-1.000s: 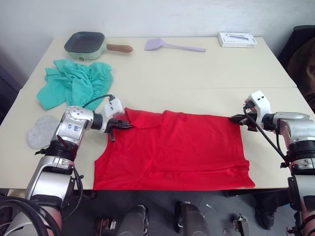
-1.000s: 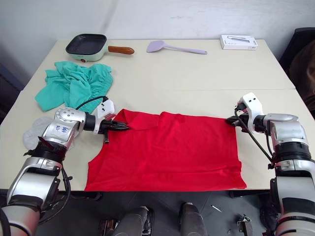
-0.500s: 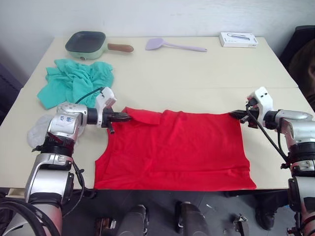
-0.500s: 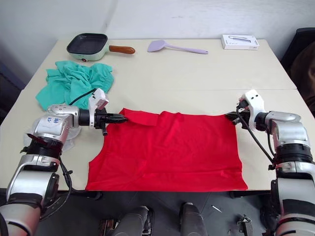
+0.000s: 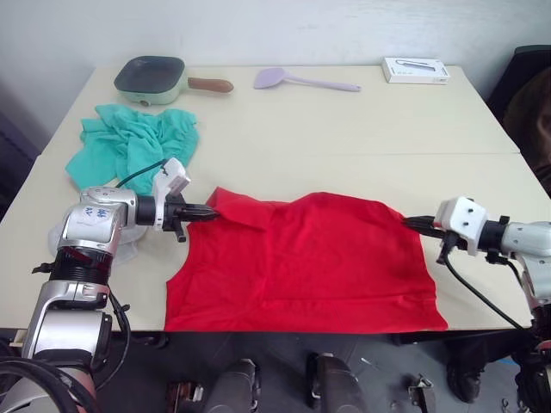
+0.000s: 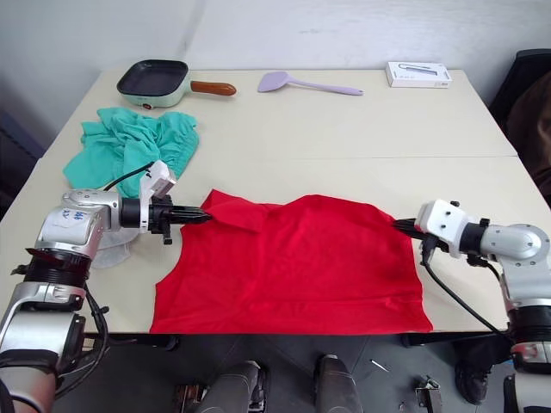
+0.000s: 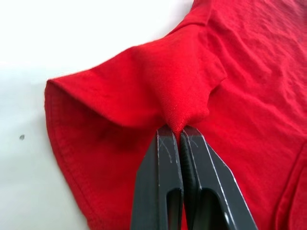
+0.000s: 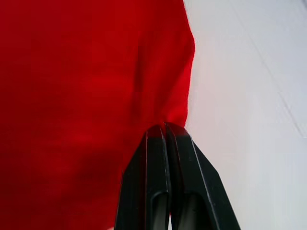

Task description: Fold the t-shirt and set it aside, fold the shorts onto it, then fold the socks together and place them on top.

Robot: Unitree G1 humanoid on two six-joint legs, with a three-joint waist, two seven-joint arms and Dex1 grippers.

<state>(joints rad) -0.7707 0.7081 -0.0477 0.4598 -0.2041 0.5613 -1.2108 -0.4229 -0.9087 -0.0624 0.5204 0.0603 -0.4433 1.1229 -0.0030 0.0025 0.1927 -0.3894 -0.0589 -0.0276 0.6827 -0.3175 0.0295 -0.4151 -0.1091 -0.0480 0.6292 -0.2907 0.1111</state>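
Pinching the red t-shirt (image 5: 310, 262) at opposite sides, we are clamping our left gripper (image 7: 180, 132) and right gripper (image 8: 164, 125) on cloth, stretching it flat along the table's (image 5: 344, 129) near edge for folding.

Even, diffuse light covers the cream surface (image 5: 362, 129), with no hard glare anywhere. Shadows are soft and short: a faint one lies under the left hand (image 5: 212, 211) and beneath the t-shirt (image 5: 310, 258) where its edge lifts toward 12 o'clock. The head views stay sharp edge to edge (little bending shows at the corners). In the left wrist view the pale surface washes out nearly white, and the right wrist view shows soft, unfocused red cloth.
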